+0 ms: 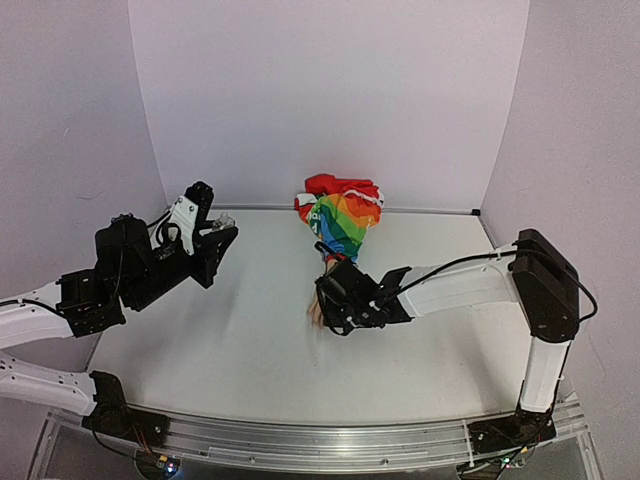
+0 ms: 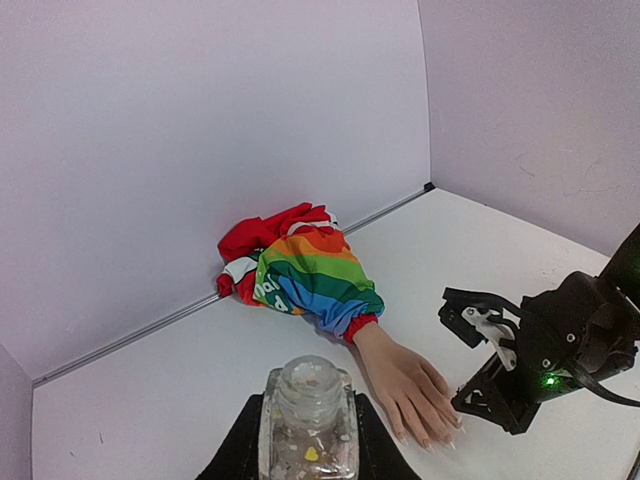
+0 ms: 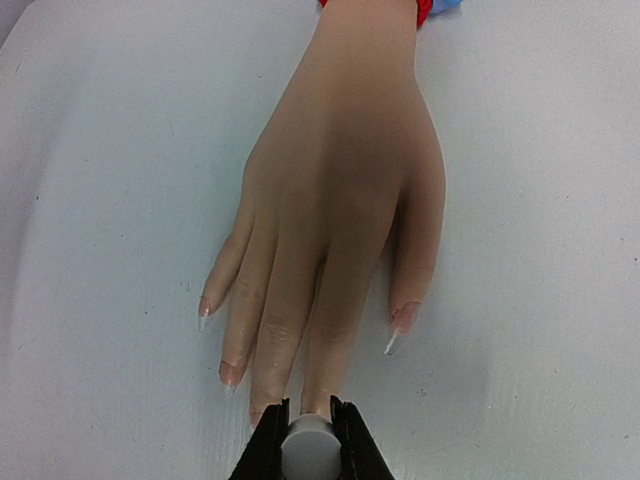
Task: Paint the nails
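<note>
A pale fake hand (image 3: 340,190) lies flat on the table, fingers towards me, with a rainbow-striped sleeve (image 1: 345,215) behind it. Its long clear nails (image 3: 403,322) show on three fingers; one fingertip is hidden by my right gripper. My right gripper (image 3: 310,440) is shut on a small grey-white round brush cap (image 3: 310,452) right over that fingertip. In the top view it (image 1: 328,308) sits over the fingers. My left gripper (image 2: 308,430) is shut on a small clear bottle (image 2: 308,405) holding flakes, upright, at the left, above the table (image 1: 222,220).
The sleeve's red end (image 1: 340,187) is bunched against the back wall. In the left wrist view the right gripper (image 2: 520,360) is just right of the fake hand (image 2: 405,385). White walls close the table on three sides.
</note>
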Action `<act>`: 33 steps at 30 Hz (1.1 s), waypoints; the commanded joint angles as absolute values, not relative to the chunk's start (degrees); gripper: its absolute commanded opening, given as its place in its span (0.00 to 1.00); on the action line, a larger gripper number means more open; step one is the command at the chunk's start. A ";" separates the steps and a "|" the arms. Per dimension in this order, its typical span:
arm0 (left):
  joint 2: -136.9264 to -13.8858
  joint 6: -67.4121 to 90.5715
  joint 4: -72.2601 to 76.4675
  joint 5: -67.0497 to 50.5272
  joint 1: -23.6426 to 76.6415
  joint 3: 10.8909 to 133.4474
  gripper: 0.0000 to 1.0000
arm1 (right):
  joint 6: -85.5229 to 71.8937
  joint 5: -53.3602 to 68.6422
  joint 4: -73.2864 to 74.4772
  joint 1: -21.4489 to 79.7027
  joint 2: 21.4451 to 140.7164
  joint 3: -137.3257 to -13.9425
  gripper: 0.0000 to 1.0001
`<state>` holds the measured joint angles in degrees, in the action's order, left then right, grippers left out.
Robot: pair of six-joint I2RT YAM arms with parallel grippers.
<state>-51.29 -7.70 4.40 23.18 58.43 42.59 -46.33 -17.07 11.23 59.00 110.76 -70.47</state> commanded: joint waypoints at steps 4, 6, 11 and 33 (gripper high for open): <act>-50.15 -7.91 5.10 23.47 58.19 43.33 0.00 | -46.09 -18.30 11.96 58.72 112.37 -72.68 0.00; -50.14 -7.94 5.05 23.46 58.17 43.33 0.00 | -46.25 -18.12 12.14 58.71 112.51 -72.68 0.00; -50.10 -7.86 4.99 23.47 58.17 43.35 0.00 | -46.77 -18.27 12.40 58.72 112.41 -72.31 0.00; -50.24 -8.00 4.79 23.47 58.10 43.57 0.00 | -47.21 -17.35 12.88 58.75 113.29 -72.19 0.00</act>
